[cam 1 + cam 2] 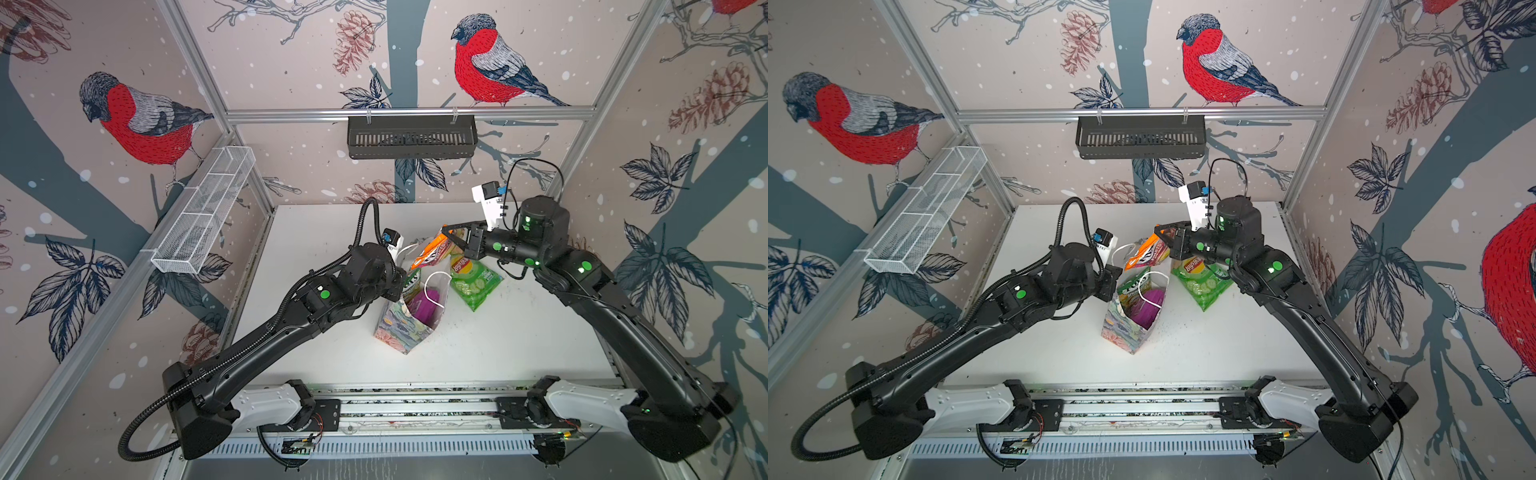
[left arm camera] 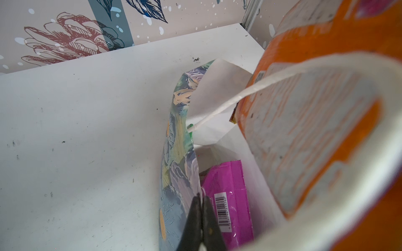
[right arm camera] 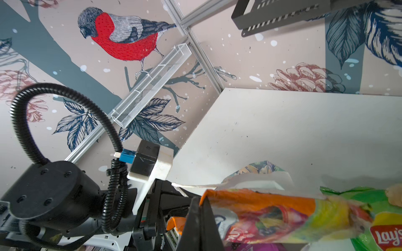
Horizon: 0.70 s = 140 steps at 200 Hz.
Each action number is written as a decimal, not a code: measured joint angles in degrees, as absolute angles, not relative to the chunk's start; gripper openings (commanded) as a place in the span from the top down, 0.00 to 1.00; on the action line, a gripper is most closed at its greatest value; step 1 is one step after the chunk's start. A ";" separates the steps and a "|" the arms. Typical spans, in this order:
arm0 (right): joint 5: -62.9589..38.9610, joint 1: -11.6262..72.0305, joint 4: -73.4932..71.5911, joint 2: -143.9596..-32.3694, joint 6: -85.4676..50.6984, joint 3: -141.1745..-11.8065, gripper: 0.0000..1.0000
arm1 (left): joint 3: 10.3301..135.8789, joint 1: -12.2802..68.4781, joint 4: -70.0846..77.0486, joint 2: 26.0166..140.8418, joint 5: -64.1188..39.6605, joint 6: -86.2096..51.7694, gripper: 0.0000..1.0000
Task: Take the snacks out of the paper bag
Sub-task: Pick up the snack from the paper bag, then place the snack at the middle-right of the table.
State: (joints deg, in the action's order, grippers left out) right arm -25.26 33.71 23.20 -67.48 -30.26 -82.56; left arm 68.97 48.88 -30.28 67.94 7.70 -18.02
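In a top view the right gripper (image 1: 448,232) pinches the orange packet (image 1: 430,254) over the paper bag (image 1: 399,328), which stands at the middle of the desk (image 1: 498,353). The green chip bag (image 1: 473,282) lies beside it.
Left wrist view: the left gripper (image 2: 201,196) clamps the bag's rim, with the purple packet (image 2: 228,180) inside.
Right wrist view: the jaws are closed on the orange packet.

Both arms extended inward, elbows bent; left gripper (image 2: 200,196) and right gripper (image 3: 201,201) had jaws pressed together.
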 measured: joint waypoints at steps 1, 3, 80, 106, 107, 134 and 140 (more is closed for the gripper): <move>-25.32 33.65 23.11 -67.46 -30.26 -82.56 1.00 | 68.97 48.88 -30.28 67.90 7.73 -18.02 1.00; -25.47 33.43 22.92 -67.35 -30.26 -82.56 1.00 | 68.93 48.82 -30.28 67.85 7.73 -18.02 1.00; -30.04 23.40 11.44 -62.61 -31.38 -81.97 1.00 | 67.64 46.70 -29.26 67.16 7.51 -18.04 1.00; -30.13 18.44 10.24 -61.54 -31.51 -82.17 1.00 | 67.61 46.37 -28.97 67.11 7.46 -18.02 1.00; -30.13 18.33 10.26 -61.52 -31.51 -82.19 1.00 | 67.61 46.35 -28.97 67.11 7.46 -18.02 1.00; -28.45 12.93 11.81 -61.91 -30.70 -84.27 1.00 | 67.61 46.26 -28.99 66.81 7.46 -18.00 1.00; -27.77 11.73 12.64 -62.33 -30.09 -84.95 1.00 | 67.64 46.24 -28.99 66.76 7.46 -17.98 1.00</move>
